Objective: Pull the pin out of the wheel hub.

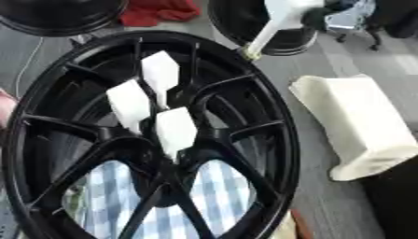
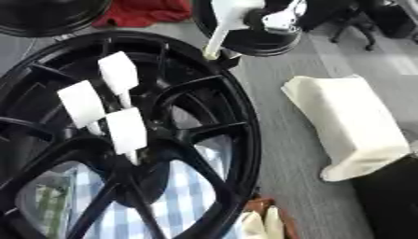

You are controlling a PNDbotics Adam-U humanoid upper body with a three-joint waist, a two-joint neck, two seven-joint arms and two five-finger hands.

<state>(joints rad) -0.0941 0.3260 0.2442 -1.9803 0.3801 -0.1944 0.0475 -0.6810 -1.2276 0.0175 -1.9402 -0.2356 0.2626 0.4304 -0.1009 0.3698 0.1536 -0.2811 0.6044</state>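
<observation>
Apparently the right hand is reaching in from the upper corner beside the head of a slanted white pin, whose tip is sitting at the far rim of the black wheel hub. The hand is grasping that pin. Three more pins are standing in the hub's centre: an upper pin, a left pin and a lower pin.

The risk lies with the slanted pin. If it is being drawn at an angle, its tip may be catching on the rim, or it may be slipping free and dropping between the spokes onto the checked cloth.

The hand itself is showing only as a dark and silver shape, cut off by the top edge. The left hand is showing nowhere. The hub's near edge is running out of the picture, and the seats of the central pins are hiding in black.
</observation>
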